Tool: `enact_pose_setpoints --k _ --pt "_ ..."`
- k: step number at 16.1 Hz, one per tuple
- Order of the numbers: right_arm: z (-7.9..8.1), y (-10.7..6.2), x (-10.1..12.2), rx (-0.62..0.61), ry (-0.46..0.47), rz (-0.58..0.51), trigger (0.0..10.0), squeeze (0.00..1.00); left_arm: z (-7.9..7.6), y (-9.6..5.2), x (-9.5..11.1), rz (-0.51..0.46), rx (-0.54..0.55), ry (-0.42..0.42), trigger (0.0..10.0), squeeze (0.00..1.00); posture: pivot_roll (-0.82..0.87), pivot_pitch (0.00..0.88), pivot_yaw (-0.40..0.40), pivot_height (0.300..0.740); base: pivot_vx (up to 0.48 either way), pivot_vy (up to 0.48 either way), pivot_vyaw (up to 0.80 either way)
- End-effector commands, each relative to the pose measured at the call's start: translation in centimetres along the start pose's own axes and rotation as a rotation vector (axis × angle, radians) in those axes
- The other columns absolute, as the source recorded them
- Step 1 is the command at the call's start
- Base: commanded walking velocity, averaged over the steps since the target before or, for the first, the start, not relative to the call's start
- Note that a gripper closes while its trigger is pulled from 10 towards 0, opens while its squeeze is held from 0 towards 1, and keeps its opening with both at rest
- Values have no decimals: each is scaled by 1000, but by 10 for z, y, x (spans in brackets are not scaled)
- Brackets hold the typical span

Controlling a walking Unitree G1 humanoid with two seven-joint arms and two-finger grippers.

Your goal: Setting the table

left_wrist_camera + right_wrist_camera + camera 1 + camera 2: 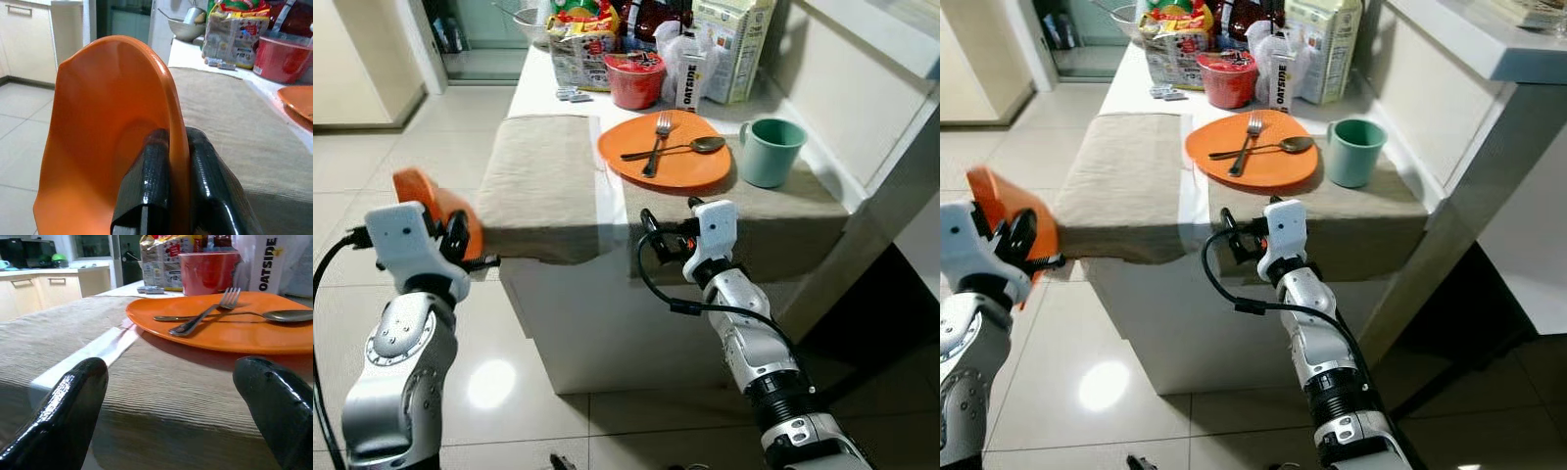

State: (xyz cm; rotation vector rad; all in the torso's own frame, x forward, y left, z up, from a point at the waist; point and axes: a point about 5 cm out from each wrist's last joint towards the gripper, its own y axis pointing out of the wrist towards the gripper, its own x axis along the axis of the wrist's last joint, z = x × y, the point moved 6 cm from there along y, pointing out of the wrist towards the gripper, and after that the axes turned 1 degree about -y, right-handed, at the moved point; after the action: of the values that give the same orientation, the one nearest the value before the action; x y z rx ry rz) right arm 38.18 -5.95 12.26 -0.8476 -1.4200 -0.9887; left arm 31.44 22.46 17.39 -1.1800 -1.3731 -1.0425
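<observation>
- The second orange plate (112, 132) is gripped on edge by the left pincer (171, 196); both fingers are closed on its rim, and the plate face stands upright rather than flat.
- The plate is held off the counter (548, 88), beside the near left corner and above the floor.
- The bare placemat (540, 181) lies at about 1 o'clock from the left pincer, close by; it is judged to be the target of the coming move.
- The long axis of that placemat runs from 6 to 12 o'clock, away from the robot.
- The plate is expected to need tilting from upright to flat before it is set down.
- The right pincer (171, 406) is spread open and holds nothing; it is level with the near counter edge, in front of the set place.
- At the set place, the first plate (668, 157) carries a fork (657, 142) and a spoon (680, 148); a green mug (770, 150) stands at its 3 o'clock.
- The left arm is the nearer to the bare placemat.
</observation>
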Motion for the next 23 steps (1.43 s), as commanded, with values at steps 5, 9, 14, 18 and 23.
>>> enact_pose_setpoints --k 5,9,14,18,23 --pt "-3 2 2 -3 17 15 10000 0 -19 3 8 -51 -59 -4 0 0 -1 5 6 740 0 0 0" --pt "-6 1 0 -12 23 29 10000 0 -23 5 7 -56 -70 3 0 0 -5 4 7 740 0 0 0" --pt "-6 1 -3 -14 23 43 10000 0 -23 5 10 -76 -71 -5 0 0 -3 2 6 740 0 0 0" --pt "-8 1 -2 -20 23 41 10000 0 -26 5 10 -79 -85 0 0 0 -7 0 8 740 -221 0 0" --pt "-8 0 -3 -23 21 42 10000 0 -27 7 9 -79 -93 0 0 0 -8 0 12 740 -343 -332 0"
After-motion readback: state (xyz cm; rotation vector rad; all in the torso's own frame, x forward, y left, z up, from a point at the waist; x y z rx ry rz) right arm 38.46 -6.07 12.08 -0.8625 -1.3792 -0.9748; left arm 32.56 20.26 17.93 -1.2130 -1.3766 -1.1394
